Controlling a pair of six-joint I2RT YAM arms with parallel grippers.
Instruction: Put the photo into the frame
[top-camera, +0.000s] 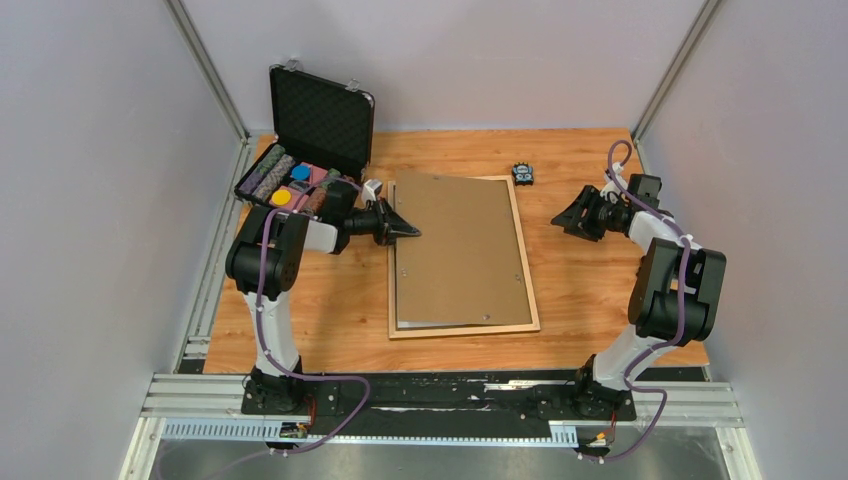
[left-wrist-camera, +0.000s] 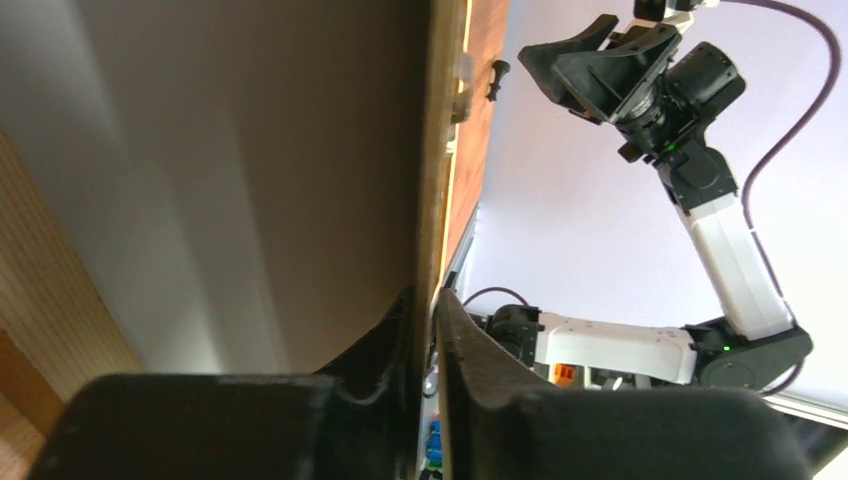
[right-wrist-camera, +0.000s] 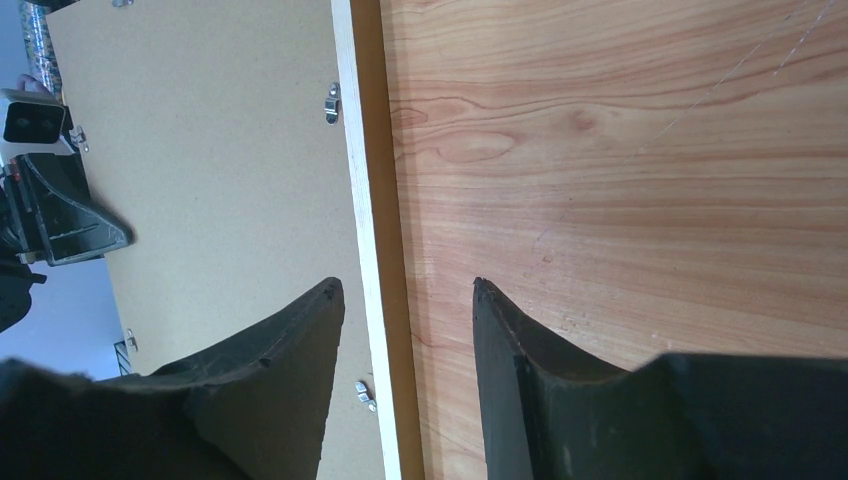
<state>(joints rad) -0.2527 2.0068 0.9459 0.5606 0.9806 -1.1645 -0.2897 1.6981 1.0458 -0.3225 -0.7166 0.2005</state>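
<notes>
Left tool (top-camera: 408, 231) has its jaws narrowed to a slit at the left edge of the backing board (top-camera: 460, 250); I cannot tell whether it grips. Right tool (top-camera: 562, 222) hangs half-wide and empty over the surface (top-camera: 590, 300), right of the frame (top-camera: 527, 270), which lies face-down mid-surface

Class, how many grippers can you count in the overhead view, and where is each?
2. The left gripper is at the brown board's left edge; the right gripper hangs over bare table, right of the frame.
</notes>
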